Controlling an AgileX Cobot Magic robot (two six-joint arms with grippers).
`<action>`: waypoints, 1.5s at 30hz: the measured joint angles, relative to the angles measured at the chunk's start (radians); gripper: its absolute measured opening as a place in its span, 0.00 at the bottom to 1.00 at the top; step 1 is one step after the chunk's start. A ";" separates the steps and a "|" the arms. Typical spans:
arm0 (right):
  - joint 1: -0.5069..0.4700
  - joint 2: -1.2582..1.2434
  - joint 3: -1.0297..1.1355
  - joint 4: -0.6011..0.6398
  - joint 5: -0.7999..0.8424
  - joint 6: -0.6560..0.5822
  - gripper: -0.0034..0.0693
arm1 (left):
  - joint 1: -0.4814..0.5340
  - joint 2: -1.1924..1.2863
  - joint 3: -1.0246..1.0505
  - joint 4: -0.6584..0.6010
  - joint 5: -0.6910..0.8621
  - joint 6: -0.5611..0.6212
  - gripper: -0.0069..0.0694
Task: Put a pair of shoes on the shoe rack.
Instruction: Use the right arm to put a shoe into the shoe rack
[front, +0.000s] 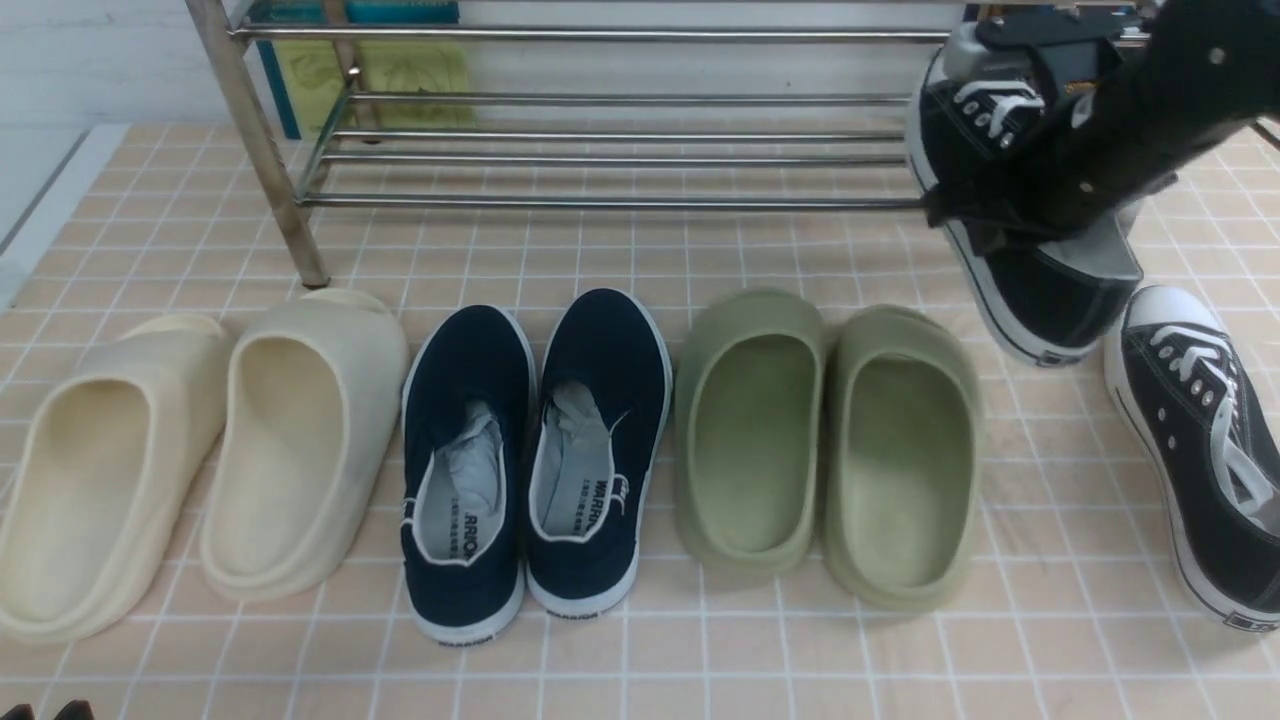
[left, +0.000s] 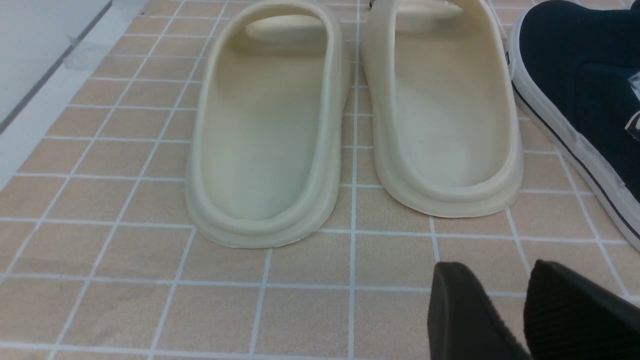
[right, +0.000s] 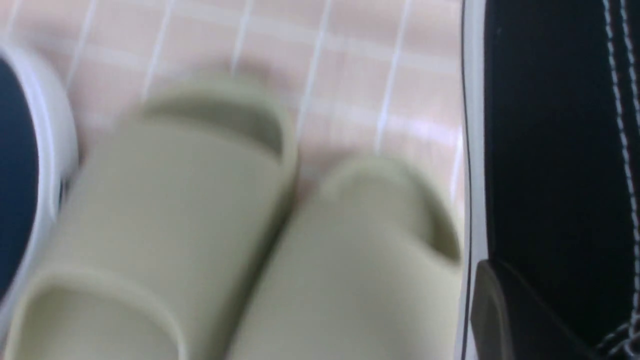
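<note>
My right gripper (front: 1010, 205) is shut on one black lace-up sneaker (front: 1040, 290). It holds the sneaker off the floor, toe tilted up, in front of the right end of the steel shoe rack (front: 620, 200). In the right wrist view the sneaker's black canvas (right: 545, 150) fills the side, with one finger (right: 500, 310) against it. The second black sneaker (front: 1195, 440) lies on the tiled floor at the far right. My left gripper (left: 500, 280) is low near the front left, jaws slightly apart and empty; its tips show at the bottom edge of the front view (front: 45, 712).
Three other pairs stand in a row before the rack: cream slides (front: 200, 450), navy slip-ons (front: 540, 440) and green slides (front: 830, 440). The cream slides (left: 270, 130) lie just ahead of my left gripper. A teal and yellow-green object (front: 400, 70) stands behind the rack.
</note>
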 joint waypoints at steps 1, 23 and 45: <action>0.000 0.034 -0.046 0.002 0.000 0.000 0.07 | 0.000 0.000 0.000 0.000 0.000 0.000 0.41; 0.000 0.450 -0.579 0.016 -0.029 -0.051 0.14 | 0.000 0.000 0.000 0.000 0.000 0.000 0.41; -0.001 0.237 -0.590 -0.015 0.206 -0.056 0.81 | 0.000 0.000 0.000 0.000 0.000 0.000 0.41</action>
